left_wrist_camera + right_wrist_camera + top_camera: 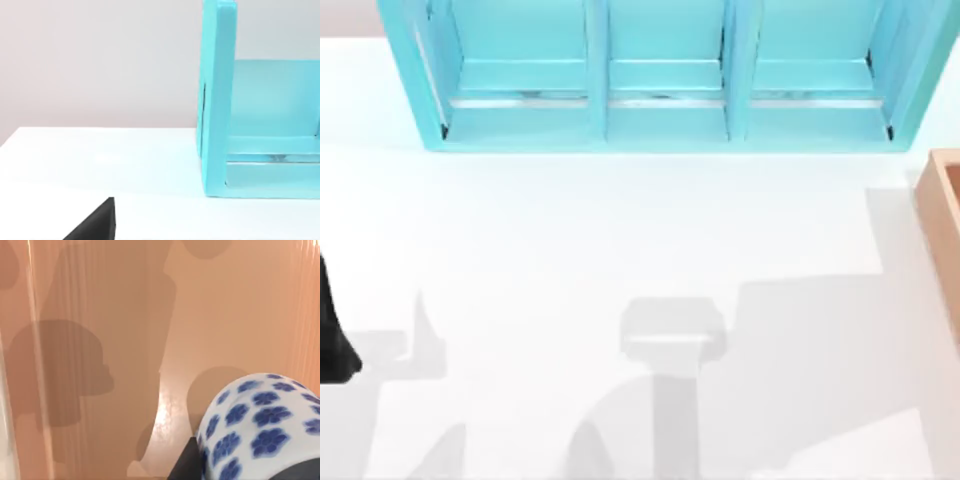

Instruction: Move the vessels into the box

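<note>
Right pincer [240, 472]: dark finger parts at the lower edge of the right wrist view, one on each side of the white cup with blue floral pattern [260, 427], pinching it. One such cup counted; its lower portion is cut off by the frame edge. Behind it, the tan-orange inner wall and floor of the box [100, 315], with soft shadows across them, so the cup sits over or within the box interior; whether it touches the floor cannot be told.

Left pincer [95, 225]: one dark wedge at the lower left of the left wrist view, cut off by the frame edge; spread or pressed together cannot be told. In the top view a dark shape at the left edge, low in the frame, is the left arm [332, 340], mostly cropped.

Box in the top view: one, a sliver of tan wall at the right edge [942, 210], the rest out of frame.

Shelf cabinet [660, 80]: one, turquoise, three compartments counted across the upper part of the top view, top cropped. One end panel [217, 100] shows in the left wrist view.

Desk [620, 230]: white, with grey shadows in the lower half.
</note>
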